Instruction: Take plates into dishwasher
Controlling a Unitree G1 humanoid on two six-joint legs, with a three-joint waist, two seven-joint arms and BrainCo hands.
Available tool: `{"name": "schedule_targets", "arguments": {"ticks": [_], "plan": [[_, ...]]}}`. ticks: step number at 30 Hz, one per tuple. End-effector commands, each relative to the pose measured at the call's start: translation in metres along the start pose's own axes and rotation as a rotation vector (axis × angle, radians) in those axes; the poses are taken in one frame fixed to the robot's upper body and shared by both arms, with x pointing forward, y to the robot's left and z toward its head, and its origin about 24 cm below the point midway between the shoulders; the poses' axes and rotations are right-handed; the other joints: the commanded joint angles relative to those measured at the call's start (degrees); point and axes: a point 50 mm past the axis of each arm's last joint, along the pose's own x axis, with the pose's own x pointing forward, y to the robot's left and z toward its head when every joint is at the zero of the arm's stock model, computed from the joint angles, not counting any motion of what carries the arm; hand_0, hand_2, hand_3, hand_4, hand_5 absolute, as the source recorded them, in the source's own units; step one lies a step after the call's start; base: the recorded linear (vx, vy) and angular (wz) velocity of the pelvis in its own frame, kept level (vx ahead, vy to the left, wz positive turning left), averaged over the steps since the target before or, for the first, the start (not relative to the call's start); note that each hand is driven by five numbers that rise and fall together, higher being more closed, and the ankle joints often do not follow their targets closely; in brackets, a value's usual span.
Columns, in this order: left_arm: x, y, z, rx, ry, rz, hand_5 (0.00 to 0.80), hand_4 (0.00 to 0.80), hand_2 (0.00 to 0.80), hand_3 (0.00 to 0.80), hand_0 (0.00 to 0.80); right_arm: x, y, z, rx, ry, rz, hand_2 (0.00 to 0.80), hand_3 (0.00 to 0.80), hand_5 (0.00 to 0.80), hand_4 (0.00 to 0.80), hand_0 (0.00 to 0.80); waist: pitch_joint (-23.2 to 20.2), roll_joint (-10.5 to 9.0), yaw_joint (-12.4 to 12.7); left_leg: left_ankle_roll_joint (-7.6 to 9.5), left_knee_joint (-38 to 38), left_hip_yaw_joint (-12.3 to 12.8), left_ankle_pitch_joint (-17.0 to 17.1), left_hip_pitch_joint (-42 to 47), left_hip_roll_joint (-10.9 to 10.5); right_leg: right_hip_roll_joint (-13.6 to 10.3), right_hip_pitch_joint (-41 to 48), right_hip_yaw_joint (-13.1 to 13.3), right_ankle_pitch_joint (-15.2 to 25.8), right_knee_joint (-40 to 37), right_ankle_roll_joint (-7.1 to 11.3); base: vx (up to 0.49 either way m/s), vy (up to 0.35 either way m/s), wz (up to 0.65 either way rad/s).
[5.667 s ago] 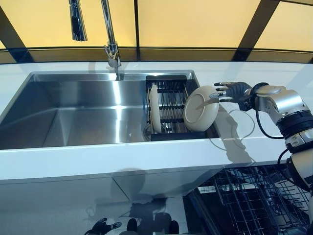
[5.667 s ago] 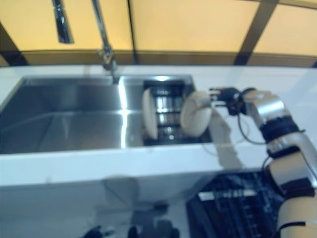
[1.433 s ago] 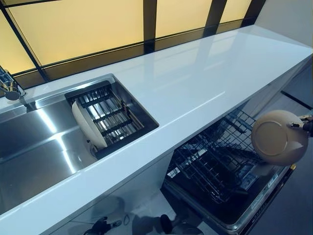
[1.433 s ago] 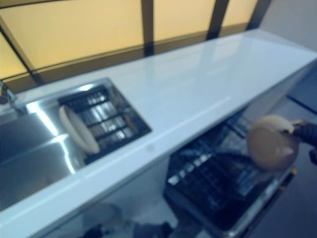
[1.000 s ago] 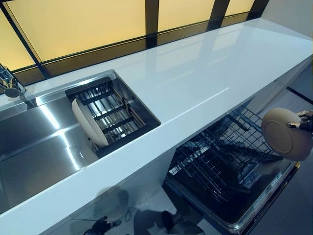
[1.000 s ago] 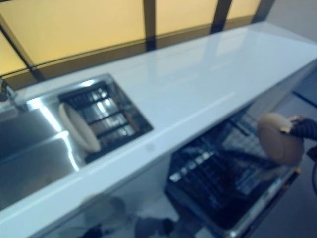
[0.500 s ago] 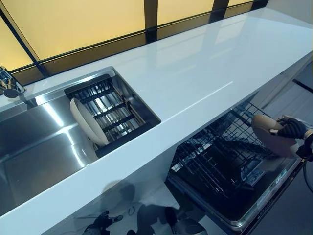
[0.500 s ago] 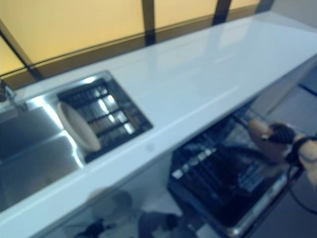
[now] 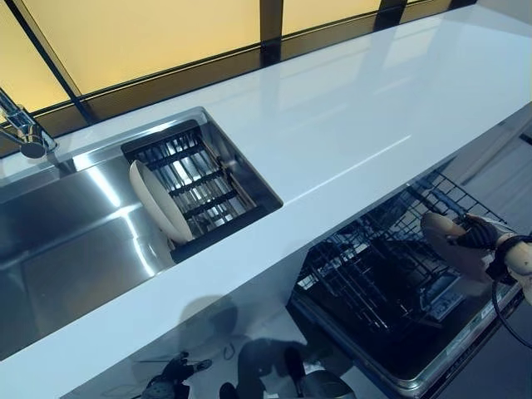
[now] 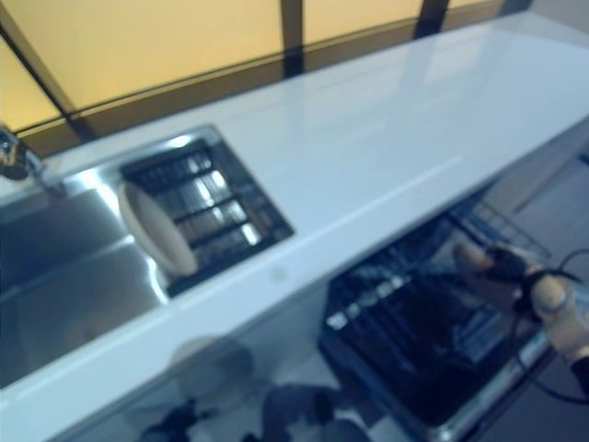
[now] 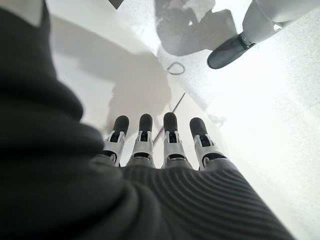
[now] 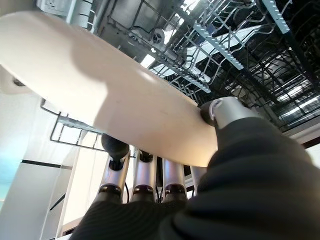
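Head views: my right hand (image 9: 480, 236) is now lowering the beige plate (image 9: 445, 241), tilted more upright than before, over the dishwasher rack (image 9: 374, 274) at its right edge. A second plate (image 9: 158, 202) is standing in the sink rack (image 9: 199, 187).

Right wrist view: my thumb and fingers (image 12: 145, 175) are pinching the plate's rim.

Left wrist view: my left hand (image 11: 165, 145) is hanging with fingers straight.

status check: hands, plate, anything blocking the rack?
Right hand pinching plate over dishwasher rack. Left hand open, idle. Second plate waits in sink rack. Nothing blocking.
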Motion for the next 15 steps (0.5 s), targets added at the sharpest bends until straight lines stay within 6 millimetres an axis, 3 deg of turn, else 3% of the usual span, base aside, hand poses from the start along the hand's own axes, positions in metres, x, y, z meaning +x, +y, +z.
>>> {"name": "schedule_targets", "arguments": {"ticks": [1,15], "plan": [[0.003,0.017,0.015,0.087,-0.031,0.039,0.000,0.000,0.000,0.000,0.000,0.011,-0.023,0.015,-0.025,-0.030,-0.124,0.800,0.800,0.800,0.800,0.800,-0.18,-3.73,2.63,0.86,-0.05,-3.62,-0.91,-0.07,0.08,-3.92,-2.28,-1.82,3.22,0.14,4.69,-0.014,-0.018,0.03],[0.005,0.017,0.035,0.082,-0.103,0.023,0.000,0.000,0.000,0.000,0.000,0.026,-0.037,0.015,-0.122,0.057,-0.164,0.800,0.800,0.800,0.800,0.800,3.54,-0.16,4.15,0.77,-0.05,-5.35,-0.06,-3.16,-1.27,-5.06,-4.84,-3.02,3.59,0.14,4.57,-0.038,-0.009,0.09]]}}
